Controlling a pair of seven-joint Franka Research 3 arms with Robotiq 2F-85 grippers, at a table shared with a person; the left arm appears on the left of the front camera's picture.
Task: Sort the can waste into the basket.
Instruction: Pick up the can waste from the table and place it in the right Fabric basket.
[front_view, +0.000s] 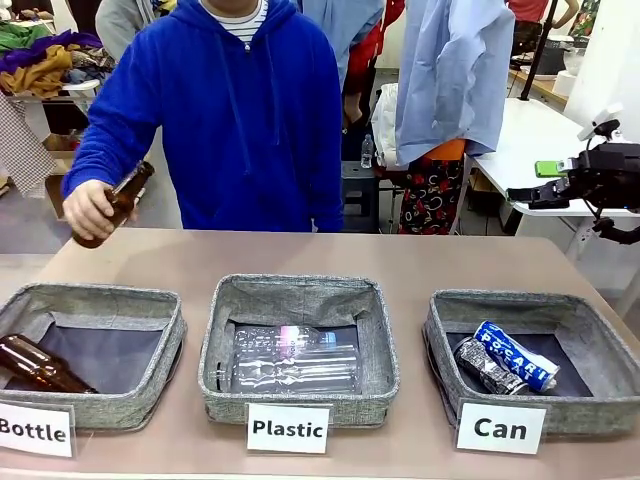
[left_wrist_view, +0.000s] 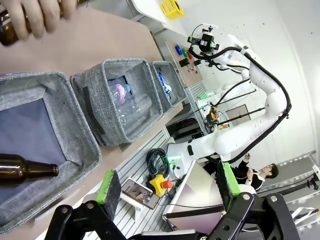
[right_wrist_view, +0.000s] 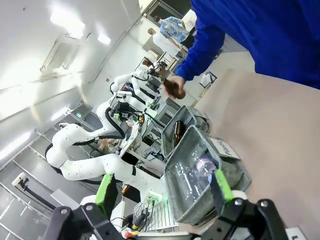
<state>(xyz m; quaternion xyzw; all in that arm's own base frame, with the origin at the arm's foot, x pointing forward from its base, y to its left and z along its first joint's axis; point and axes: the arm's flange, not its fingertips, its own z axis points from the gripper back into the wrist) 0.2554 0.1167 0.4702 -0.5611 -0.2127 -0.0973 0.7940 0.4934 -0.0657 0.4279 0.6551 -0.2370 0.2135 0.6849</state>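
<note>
Nearest you, three white cards front the row of baskets, and the one reading "Can" (front_view: 501, 428) marks your landmark, the grey basket (front_view: 447, 345) at the robot's right end of the row. Both pieces of can waste already lie inside it: the blue Pocari can (front_view: 515, 355) on its side, and the dark grey and silver can (front_view: 488, 366) touching it on the side toward the Plastic basket (front_view: 380, 345). That middle basket, just beside the Can basket, holds clear plastic bottles (front_view: 295, 358); beyond it the Bottle basket (front_view: 165, 350) holds one brown bottle (front_view: 40, 365). Your right gripper (right_wrist_view: 162, 192) stands with its green pads wide apart and nothing between them, raised off the table above and beyond the Can basket's far right corner. Your left gripper (left_wrist_view: 167, 185) likewise stands wide apart and empty, over the Bottle basket's end. Farther off, across the table from the Bottle basket, the person's hand (front_view: 90, 210) holds another brown bottle (front_view: 115, 203) above the tabletop. Judged from this, your can sorting looks finished; the next move calls only for keeping both arms clear of the person's reach.
</note>
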